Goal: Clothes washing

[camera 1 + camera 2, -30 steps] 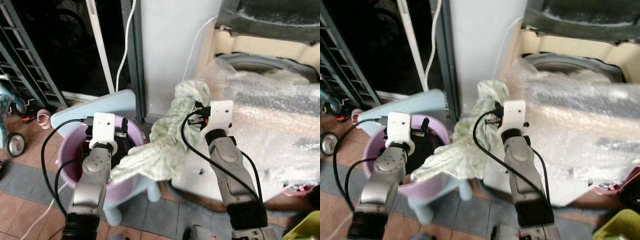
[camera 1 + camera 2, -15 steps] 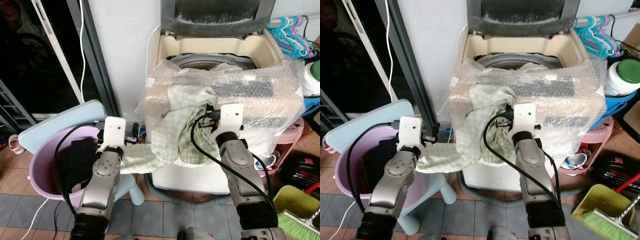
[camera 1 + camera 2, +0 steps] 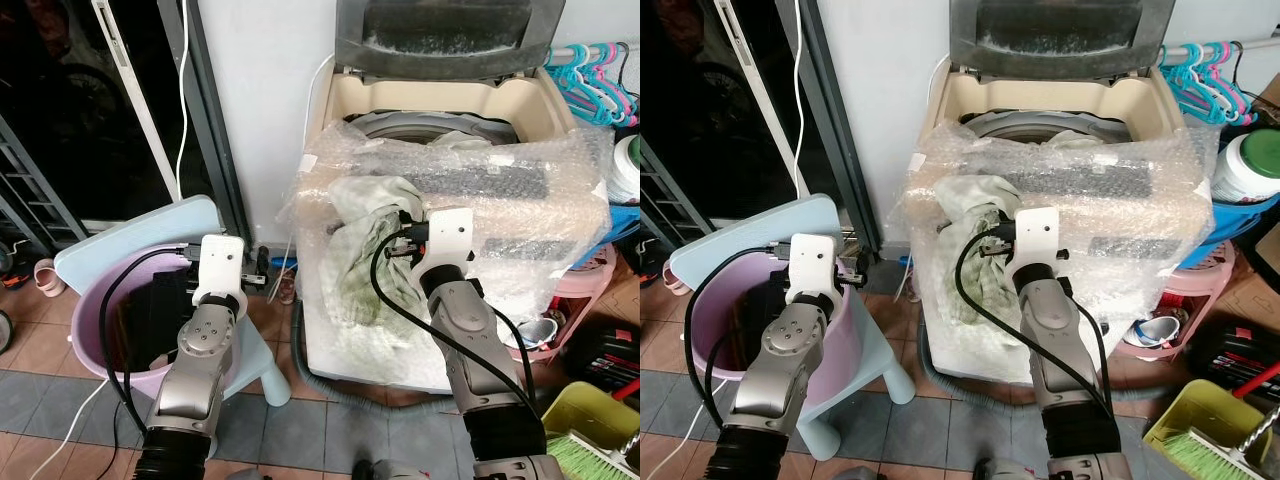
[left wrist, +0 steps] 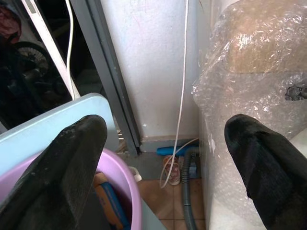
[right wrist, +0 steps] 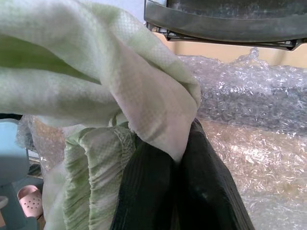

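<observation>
The right gripper [image 3: 405, 232] pinches the green cloth [image 3: 365, 255], which hangs down; the washer tub [image 3: 440, 130] probably lies just behind, higher up.

The left gripper [image 3: 262, 281] is spread and empty.

Bubble wrap [image 3: 520, 200] veils the washing machine's [image 3: 1060, 100] front and control panel, leaving its markings unreadable. The green cloth [image 3: 365, 235] covers the right gripper's [image 5: 175, 191] fingertips. Contents of the purple tub [image 3: 95, 345] lie in shadow, indistinct. The raised lid [image 3: 445, 35] and hangers [image 3: 1200, 75] are cut by the frame edge.
</observation>
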Controlling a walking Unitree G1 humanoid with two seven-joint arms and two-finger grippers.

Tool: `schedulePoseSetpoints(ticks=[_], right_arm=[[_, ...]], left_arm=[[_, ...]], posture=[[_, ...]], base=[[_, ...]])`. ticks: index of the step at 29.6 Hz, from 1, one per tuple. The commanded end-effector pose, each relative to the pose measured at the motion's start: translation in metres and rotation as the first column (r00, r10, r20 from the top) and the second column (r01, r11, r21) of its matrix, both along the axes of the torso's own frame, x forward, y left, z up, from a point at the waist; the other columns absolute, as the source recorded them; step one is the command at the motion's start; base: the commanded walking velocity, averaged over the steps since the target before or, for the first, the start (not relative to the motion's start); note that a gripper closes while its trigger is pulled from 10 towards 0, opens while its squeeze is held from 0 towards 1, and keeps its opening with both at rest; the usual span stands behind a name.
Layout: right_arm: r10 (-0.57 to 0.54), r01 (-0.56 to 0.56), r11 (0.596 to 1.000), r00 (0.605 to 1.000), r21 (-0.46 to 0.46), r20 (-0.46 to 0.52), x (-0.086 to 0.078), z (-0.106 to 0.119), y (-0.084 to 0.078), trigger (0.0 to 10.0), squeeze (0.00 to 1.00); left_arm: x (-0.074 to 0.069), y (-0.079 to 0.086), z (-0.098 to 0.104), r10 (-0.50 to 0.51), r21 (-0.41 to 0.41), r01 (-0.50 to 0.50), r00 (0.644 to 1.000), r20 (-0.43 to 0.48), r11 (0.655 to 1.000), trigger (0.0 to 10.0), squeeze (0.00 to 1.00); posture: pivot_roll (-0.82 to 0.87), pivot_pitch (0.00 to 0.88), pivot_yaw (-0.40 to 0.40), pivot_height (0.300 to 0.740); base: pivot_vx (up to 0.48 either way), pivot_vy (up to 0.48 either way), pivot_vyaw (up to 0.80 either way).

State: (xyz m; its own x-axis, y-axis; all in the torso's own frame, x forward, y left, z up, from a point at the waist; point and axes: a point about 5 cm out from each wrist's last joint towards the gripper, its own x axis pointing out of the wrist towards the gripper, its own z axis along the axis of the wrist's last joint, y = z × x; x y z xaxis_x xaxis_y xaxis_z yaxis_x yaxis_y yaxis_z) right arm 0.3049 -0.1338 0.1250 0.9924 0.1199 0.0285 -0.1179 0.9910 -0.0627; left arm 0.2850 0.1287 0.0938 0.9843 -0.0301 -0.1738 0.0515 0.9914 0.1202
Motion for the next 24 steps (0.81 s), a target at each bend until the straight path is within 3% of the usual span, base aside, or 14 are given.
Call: schedulePoseSetpoints(ticks=[1,13,20,24], right_arm=[[0.006,-0.006,1.0,0.999,0.003,0.04,0.0026,0.0088,0.0016,10.0,0.0],[0.017,-0.017,1.0,0.999,0.004,0.037,0.0018,0.0081,0.003,10.0,0.0],[0.024,-0.025,1.0,0.999,0.007,0.042,0.0025,0.0094,0.0025,10.0,0.0],[0.048,-0.049,0.999,0.996,0.003,0.072,0.0026,0.0146,0.0047,10.0,0.0]], left_arm=[[-0.0003,0.0035,0.0003,0.008,0.001,-0.008,1.0,-0.002,1.0,10.0,0.0],[-0.0018,0.0027,-0.0025,0.009,-0.005,-0.009,1.0,-0.014,1.0,10.0,0.0],[-0.0028,0.0072,-0.002,0.029,0.005,-0.029,1.0,0.003,1.0,10.0,0.0],[-0.0042,0.0106,-0.005,0.047,-0.035,-0.048,0.999,-0.025,0.998,10.0,0.0]], posture=[[-0.05,0.0,0.038,0.74],[-0.06,0.0,0.035,0.74],[-0.05,0.0,0.033,0.74],[-0.05,0.0,0.034,0.74]], base=[[0.0,-0.319,0.0],[0.0,-0.292,0.0],[0.0,0.0,0.0],[0.0,0.0,0.0]])
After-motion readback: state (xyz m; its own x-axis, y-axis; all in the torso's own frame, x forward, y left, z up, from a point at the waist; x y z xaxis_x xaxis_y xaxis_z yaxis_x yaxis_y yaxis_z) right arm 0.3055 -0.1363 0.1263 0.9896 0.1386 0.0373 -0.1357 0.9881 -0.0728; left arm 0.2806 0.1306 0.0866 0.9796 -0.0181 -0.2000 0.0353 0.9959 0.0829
